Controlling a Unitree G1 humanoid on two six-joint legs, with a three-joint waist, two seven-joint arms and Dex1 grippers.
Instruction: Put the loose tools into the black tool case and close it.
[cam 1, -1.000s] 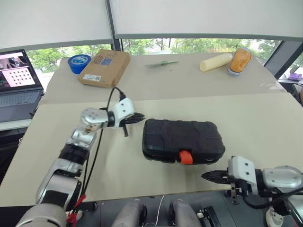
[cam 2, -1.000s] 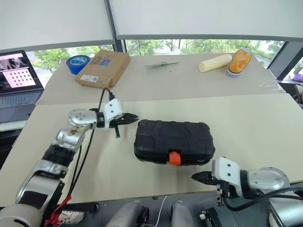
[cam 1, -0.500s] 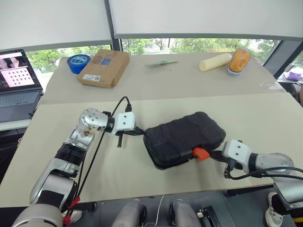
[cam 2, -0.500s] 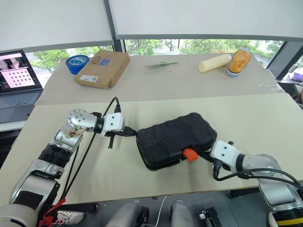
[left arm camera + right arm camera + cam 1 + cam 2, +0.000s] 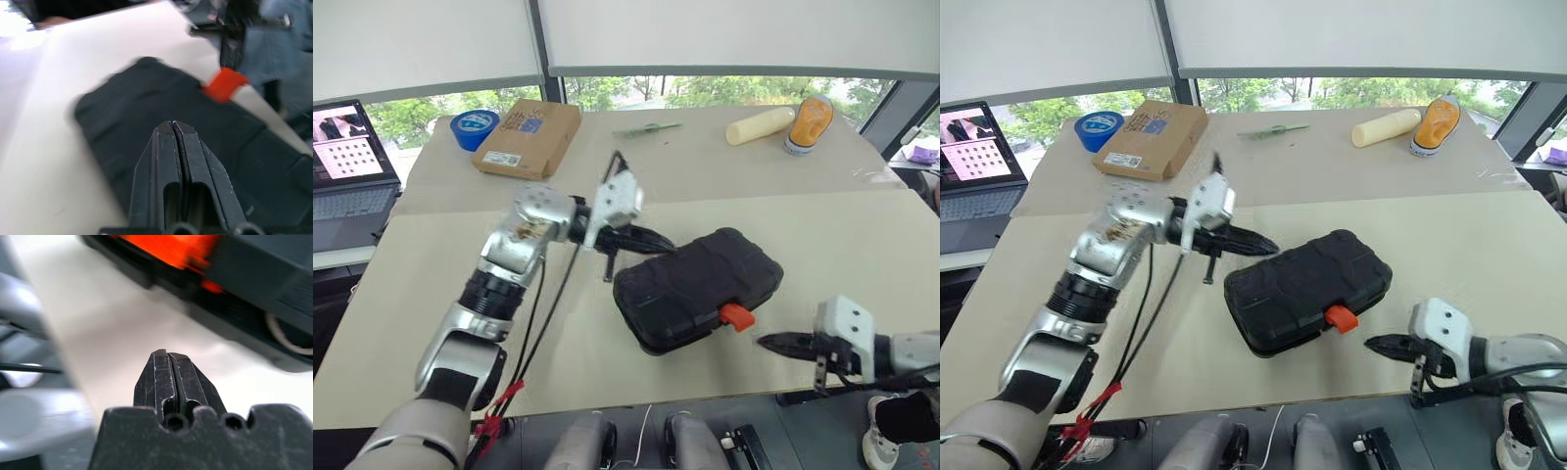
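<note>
The black tool case lies closed and turned askew on the tan table, its orange latch facing the front right. My left gripper is shut and empty, hovering over the case's far left corner; the left wrist view shows its fingertips pressed together above the case lid. Near the table's front edge, my right gripper is shut and empty a short way right of the latch, apart from it. The right wrist view shows the latch ahead of the shut gripper. The loose tools are out of view.
At the back of the table lie a blue tape roll, a brown cardboard box, a green stick, a cream cylinder and an orange bottle. A laptop sits at far left. The table's front edge is close.
The case swung round from square to askew. My left gripper has since lifted and moved right, over the case's corner. My right gripper pulled back from the latch toward the front edge.
</note>
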